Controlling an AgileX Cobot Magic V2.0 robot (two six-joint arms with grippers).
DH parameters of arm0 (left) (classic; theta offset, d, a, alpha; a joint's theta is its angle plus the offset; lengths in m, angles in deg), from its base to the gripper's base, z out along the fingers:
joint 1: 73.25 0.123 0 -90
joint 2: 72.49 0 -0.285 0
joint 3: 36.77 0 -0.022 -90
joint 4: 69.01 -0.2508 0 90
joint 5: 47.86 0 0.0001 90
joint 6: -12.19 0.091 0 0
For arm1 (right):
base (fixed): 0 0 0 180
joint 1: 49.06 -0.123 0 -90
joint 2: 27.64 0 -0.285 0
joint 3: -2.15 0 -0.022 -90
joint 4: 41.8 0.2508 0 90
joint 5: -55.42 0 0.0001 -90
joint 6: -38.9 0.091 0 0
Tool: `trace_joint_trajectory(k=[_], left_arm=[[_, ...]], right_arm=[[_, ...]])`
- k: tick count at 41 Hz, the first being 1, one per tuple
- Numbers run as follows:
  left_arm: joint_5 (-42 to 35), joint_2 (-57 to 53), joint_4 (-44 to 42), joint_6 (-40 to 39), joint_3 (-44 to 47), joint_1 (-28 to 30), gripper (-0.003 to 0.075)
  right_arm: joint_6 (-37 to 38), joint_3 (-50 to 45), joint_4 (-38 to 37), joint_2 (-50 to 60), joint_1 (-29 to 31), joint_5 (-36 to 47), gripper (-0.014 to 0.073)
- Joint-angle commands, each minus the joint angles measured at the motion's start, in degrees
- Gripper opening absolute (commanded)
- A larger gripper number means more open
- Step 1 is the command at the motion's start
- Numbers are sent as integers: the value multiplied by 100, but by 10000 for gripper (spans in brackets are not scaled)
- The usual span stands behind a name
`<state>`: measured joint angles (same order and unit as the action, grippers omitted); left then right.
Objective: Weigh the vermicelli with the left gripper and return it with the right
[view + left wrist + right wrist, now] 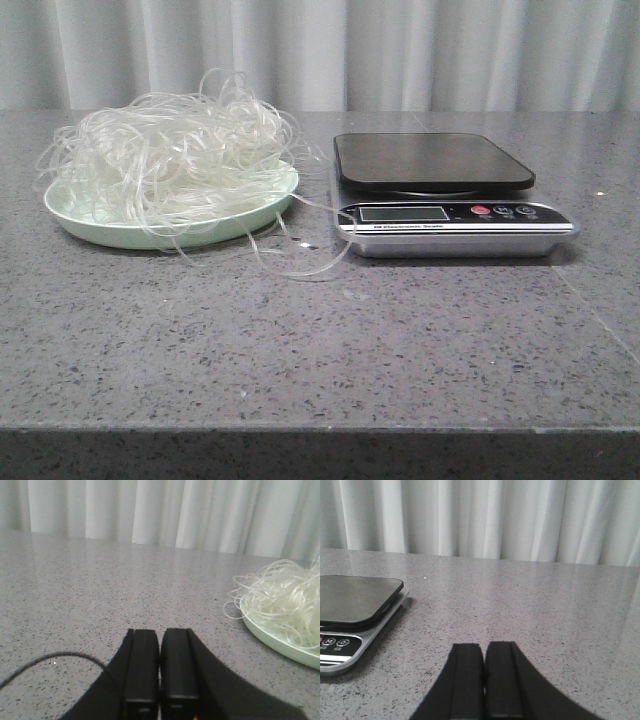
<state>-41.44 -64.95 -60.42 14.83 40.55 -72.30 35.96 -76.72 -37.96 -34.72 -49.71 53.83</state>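
The grey bench [320, 340] carries the vermicelli [170, 155] heaped on a pale green plate [120, 232] at the left, and just to its right the scale [440, 195], platform bare, so the transfer looks short. The left hand [160, 680] and right hand [484, 680] wait low, fingers pressed together, holding nothing.

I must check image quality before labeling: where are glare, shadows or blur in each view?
Front view: sharp, soft shadow under the plate and scale; the vermicelli is bright, strands still distinct. Left wrist view: the left hand is dark and soft, the vermicelli nearly overexposed. Right wrist view: the right hand is blurred; pale sheen on the scale's platform.
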Motion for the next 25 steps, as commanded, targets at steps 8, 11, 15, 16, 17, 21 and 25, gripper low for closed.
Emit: trace_joint_trajectory(k=[8, 11, 15, 16, 17, 21, 25], left_arm=[[-408, -99, 44, -33, 48, 0, 137], [-408, -99, 44, -33, 48, 0, 137], [-418, -99, 44, -33, 48, 0, 137], [-418, -99, 44, -33, 48, 0, 137], [-418, -99, 44, -33, 48, 0, 137], [-418, -99, 44, -33, 48, 0, 137], [-673, -99, 32, -33, 48, 0, 137]], right_arm=[[-2, 51, 17, 82, 24, 433, 150], [-2, 51, 17, 82, 24, 433, 150], [-2, 51, 17, 82, 24, 433, 150], [-2, 51, 17, 82, 24, 433, 150], [-2, 51, 17, 82, 24, 433, 150], [-2, 51, 17, 82, 24, 433, 150], [-2, 51, 17, 82, 24, 433, 150]])
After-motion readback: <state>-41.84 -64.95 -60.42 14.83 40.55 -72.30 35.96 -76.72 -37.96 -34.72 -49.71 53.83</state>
